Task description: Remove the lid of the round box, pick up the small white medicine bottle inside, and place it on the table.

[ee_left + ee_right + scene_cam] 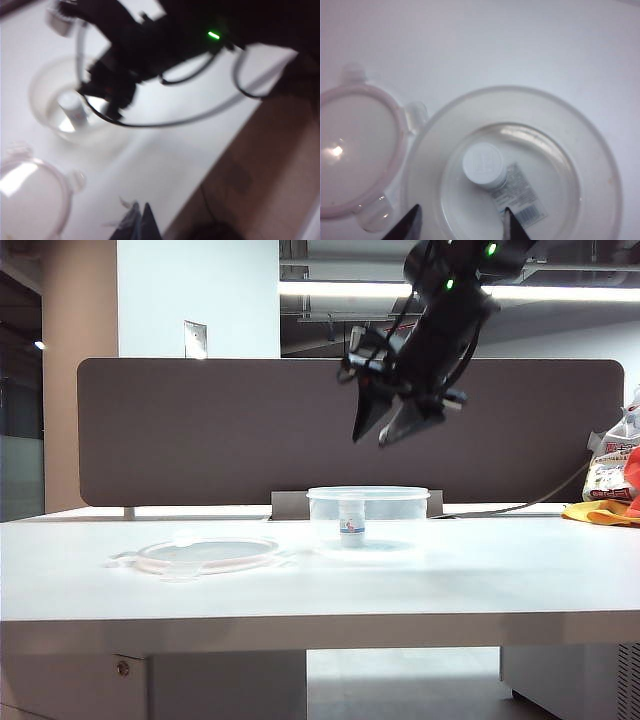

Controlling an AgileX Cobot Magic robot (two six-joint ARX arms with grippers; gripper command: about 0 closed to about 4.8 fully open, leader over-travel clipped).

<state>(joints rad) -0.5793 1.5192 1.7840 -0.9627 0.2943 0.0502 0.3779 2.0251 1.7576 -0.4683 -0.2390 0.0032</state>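
- Nearest me, the flat round translucent plastic lid (pixel 205 555) lies off on the wide white table (pixel 480 580), left of the box.
- Behind it, the clear round plastic box (pixel 368 515) stands open, the small white medicine bottle (pixel 487 167) upright inside.
- Above, the right gripper (pixel 385 430) hangs with its jaws apart; next, I'd guess, a straight descent around the bottle's cap.
- The left gripper (pixel 137 225), pressed together and empty, stays aside.

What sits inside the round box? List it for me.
Only the small white medicine bottle, upright on the floor of the open round box. Its lid lies apart on the table. The box's clear walls hide nothing; the bottle covers only the floor beneath it.
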